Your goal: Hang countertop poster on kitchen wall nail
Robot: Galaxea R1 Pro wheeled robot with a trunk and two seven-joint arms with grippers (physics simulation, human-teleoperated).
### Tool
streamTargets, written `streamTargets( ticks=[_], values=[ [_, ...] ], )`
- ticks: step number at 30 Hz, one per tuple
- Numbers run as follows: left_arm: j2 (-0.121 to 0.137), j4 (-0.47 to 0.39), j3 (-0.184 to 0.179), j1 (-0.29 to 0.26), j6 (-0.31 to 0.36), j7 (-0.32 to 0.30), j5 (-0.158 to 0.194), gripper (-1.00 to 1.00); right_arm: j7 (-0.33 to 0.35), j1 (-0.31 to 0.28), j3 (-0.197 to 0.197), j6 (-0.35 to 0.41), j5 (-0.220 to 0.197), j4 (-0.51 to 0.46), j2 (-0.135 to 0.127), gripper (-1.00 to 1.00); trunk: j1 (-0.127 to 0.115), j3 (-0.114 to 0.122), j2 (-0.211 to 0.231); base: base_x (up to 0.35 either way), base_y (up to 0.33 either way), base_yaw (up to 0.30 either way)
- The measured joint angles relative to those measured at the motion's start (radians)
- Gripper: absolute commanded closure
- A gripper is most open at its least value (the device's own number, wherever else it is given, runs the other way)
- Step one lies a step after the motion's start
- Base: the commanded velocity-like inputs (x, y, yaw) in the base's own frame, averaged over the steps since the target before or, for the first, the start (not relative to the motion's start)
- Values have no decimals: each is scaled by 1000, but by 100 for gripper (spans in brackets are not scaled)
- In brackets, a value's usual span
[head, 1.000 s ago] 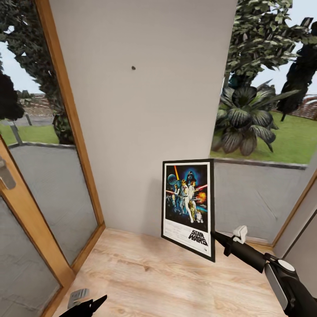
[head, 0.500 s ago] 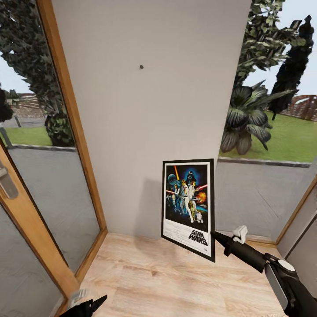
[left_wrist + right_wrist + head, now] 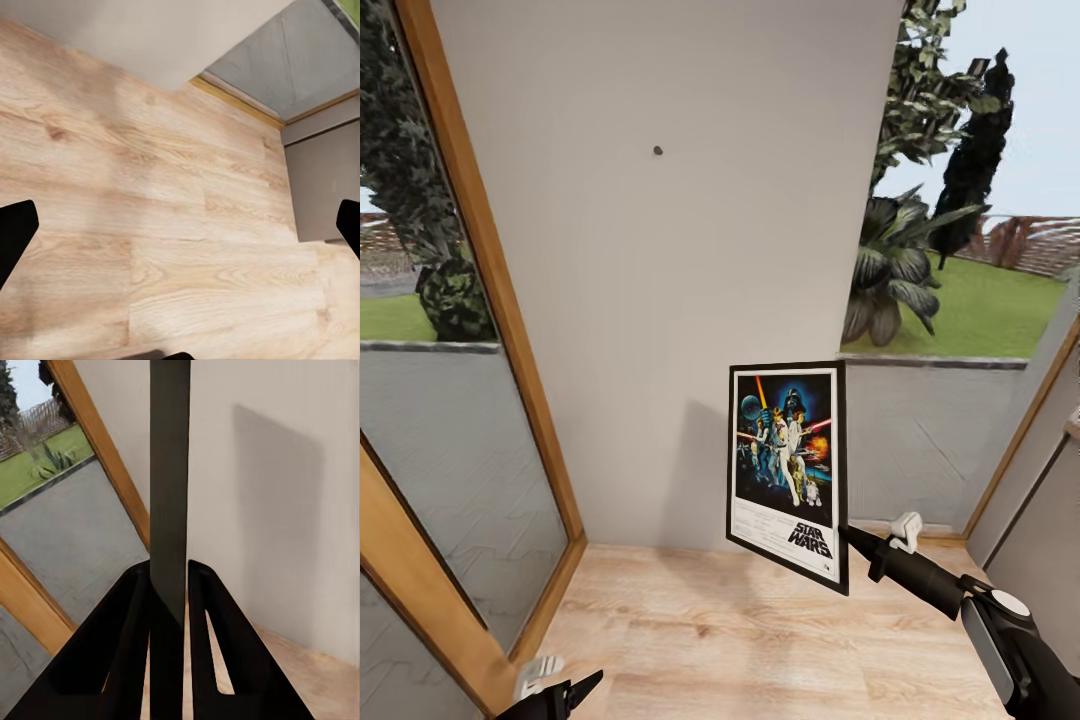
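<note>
we've got the black-framed Star Wars poster (image 3: 788, 470) upright, right gripper (image 3: 169, 585) jaws pinching its right edge | small dark wall nail (image 3: 658, 151) sits well above, to its left: lift, keep it square | wooden door frame (image 3: 490, 300) crowds left | left gripper (image 3: 180, 225) jaws spread, empty

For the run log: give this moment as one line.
right gripper: shut on poster edge | poster: upright, off floor | wall nail: bare, above poster | left gripper: open, empty
</note>
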Motion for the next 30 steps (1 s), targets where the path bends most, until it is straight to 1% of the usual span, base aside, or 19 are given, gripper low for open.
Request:
streamTargets(
  ticks=[6,10,14,16,17,18,19,20,21,22,24,25,26,29,30],
  values=[
    [-1,0,-1,0,0,0,-1,-100,0,0,2,1,0,0,0,100,0,0,0,1,1,-210],
    [-2,0,-4,0,0,0,-2,-100,0,0,2,1,0,0,0,100,0,0,0,0,0,-62],
    [-3,0,-5,1,-1,-13,-4,-100,1,0,1,2,0,0,0,100,0,0,0,0,0,-5],
    [-3,1,-4,6,-1,-43,-4,-100,1,0,2,1,0,0,0,100,0,0,0,0,0,-1],
    [3,1,8,62,2,-104,-3,-100,0,0,6,1,0,0,1,100,0,0,0,0,0,0],
    [13,2,-5,96,2,-111,-1,-100,1,0,7,1,0,0,1,100,0,0,0,0,0,0],
    [65,-20,5,153,3,-122,20,-100,0,-2,5,3,-2,-20,1,100,0,0,0,0,0,0],
    [79,3,1,169,3,-123,42,-100,0,-2,6,3,-2,-42,2,100,0,0,0,0,0,0],
    [82,2,0,175,2,-124,62,-100,-2,-3,7,5,-2,-72,6,100,0,0,0,0,0,0],
    [81,1,-4,181,2,-124,83,-100,-5,-5,10,11,-3,-127,20,100,0,0,0,0,0,0],
    [78,1,-4,183,1,-124,89,-100,-6,-8,16,21,2,-157,25,100,0,0,0,0,0,0],
    [77,1,-5,184,1,-124,91,-100,-7,-13,22,34,2,-174,28,100,0,0,0,0,0,0],
    [75,0,-6,184,1,-123,93,-100,-7,-29,37,80,1,-206,33,100,0,0,0,0,0,0],
    [69,0,-6,185,1,-123,96,-100,-8,-57,62,169,3,-247,37,100,0,0,0,0,0,0],
    [65,0,-6,185,0,-123,96,-100,-8,-76,72,216,2,-266,39,100,0,0,0,0,0,0]
  ],
)
